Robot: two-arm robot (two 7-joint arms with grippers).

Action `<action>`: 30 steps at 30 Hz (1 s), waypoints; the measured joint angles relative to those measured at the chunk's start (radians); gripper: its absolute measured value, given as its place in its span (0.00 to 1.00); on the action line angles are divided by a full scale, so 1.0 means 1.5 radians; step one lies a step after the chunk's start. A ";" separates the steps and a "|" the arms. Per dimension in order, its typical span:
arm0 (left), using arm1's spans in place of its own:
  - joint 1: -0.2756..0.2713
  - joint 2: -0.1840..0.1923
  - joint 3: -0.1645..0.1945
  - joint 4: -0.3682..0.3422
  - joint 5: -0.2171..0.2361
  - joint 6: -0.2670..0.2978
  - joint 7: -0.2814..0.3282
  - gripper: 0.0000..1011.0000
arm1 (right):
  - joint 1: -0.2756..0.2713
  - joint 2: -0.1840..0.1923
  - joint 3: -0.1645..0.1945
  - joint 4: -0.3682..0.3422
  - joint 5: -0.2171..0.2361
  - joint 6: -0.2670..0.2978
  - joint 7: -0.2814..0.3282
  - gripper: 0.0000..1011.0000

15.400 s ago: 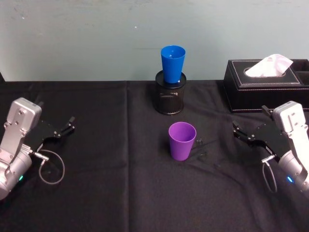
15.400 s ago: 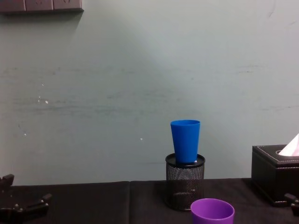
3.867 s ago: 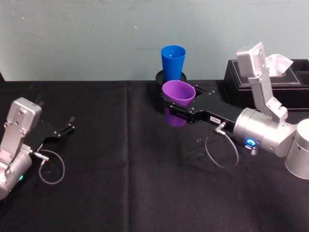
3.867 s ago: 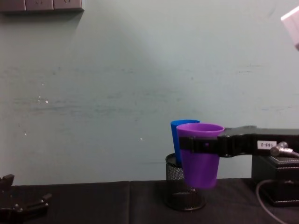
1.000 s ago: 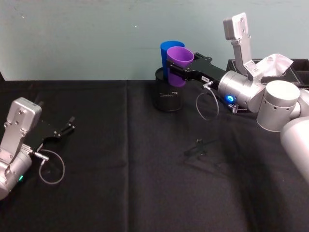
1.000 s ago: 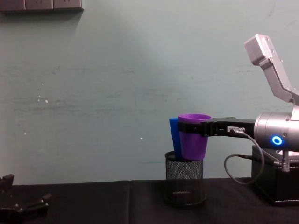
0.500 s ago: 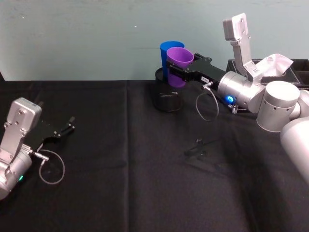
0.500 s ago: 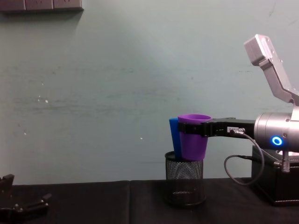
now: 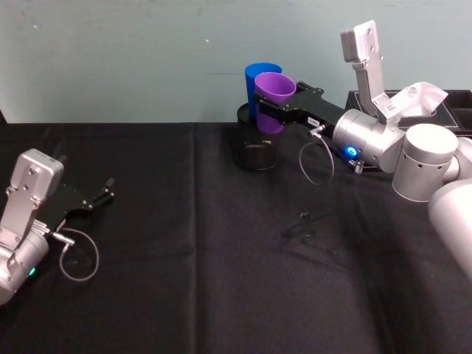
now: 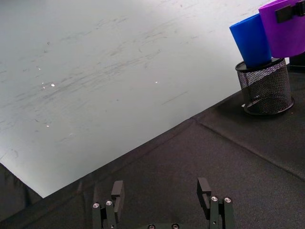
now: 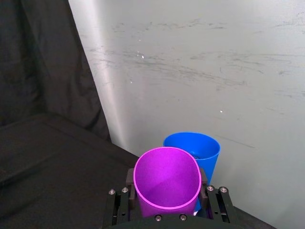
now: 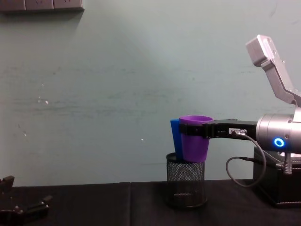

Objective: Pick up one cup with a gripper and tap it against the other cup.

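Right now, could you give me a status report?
Right gripper shut on purple cup, held alongside blue cup on mesh holder. Left gripper open, parked.

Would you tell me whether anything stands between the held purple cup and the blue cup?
Nothing visible does. The right gripper holds the purple cup beside the blue cup on the mesh pen holder; they look touching or nearly so. The left gripper rests open at the table's left.

The table has a black cloth all over it. A black mesh pen holder stands at the back, and a black tissue box sits far to its right. A small black thing lies near the middle.
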State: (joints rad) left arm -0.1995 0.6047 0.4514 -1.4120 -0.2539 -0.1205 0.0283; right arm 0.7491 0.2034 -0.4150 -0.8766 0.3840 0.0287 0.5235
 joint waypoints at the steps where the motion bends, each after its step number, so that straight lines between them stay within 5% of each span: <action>1: 0.000 0.000 0.000 0.000 0.000 0.000 0.000 0.99 | 0.000 0.000 0.000 0.000 0.000 0.000 0.000 0.72; 30: 0.000 0.000 0.000 0.000 0.000 0.000 0.000 0.99 | 0.000 0.000 0.000 0.000 0.000 0.000 0.000 0.72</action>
State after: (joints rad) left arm -0.1995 0.6047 0.4514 -1.4120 -0.2539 -0.1205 0.0283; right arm 0.7491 0.2033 -0.4150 -0.8767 0.3840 0.0285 0.5232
